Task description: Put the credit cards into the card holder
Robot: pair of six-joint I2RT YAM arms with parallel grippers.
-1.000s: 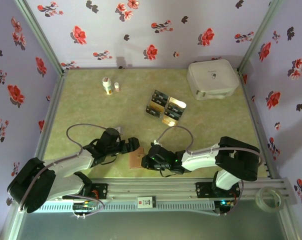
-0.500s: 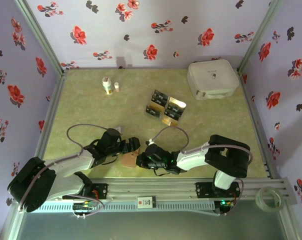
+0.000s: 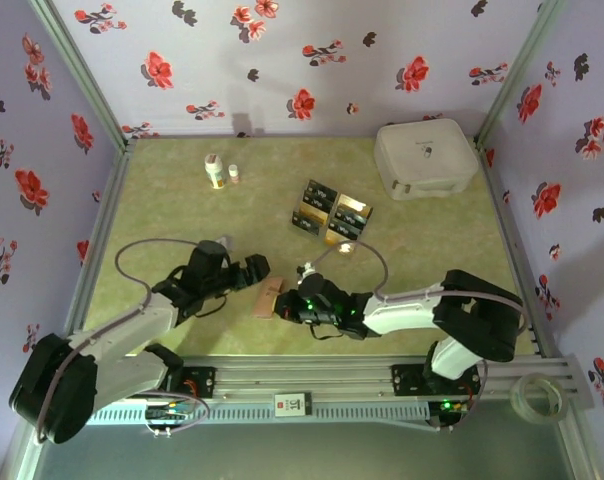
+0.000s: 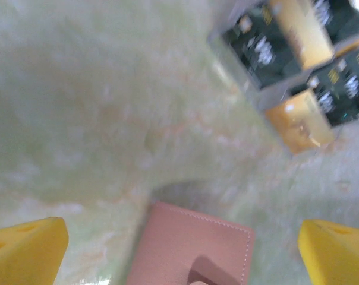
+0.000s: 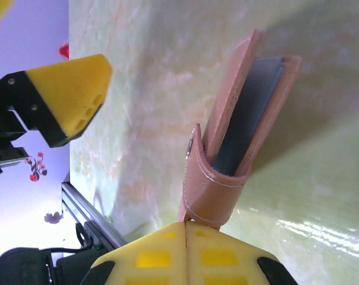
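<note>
The reddish-brown card holder (image 3: 268,297) is held up off the table, tilted, near the table's front, slightly open, and its grey-blue inside (image 5: 251,113) shows. My right gripper (image 3: 288,304) is shut on the holder's strap, and in the right wrist view the pads (image 5: 167,252) meet at its tab. My left gripper (image 3: 252,272) is open just left of the holder. Its yellow fingertips (image 4: 25,249) stand wide on either side of the holder (image 4: 194,246). The credit cards (image 3: 330,213), black and gold, lie in a clear tray at mid table, and the cards (image 4: 298,53) also show at the upper right of the left wrist view.
A large white rounded case (image 3: 425,158) sits at the back right. Two small bottles (image 3: 215,171) stand at the back left. Floral walls close off three sides, and a metal rail (image 3: 312,385) runs along the near edge.
My right gripper has closed on the holder's strap and the holder has been lifted off the table, tilted. My left gripper has risen a little, still open.
</note>
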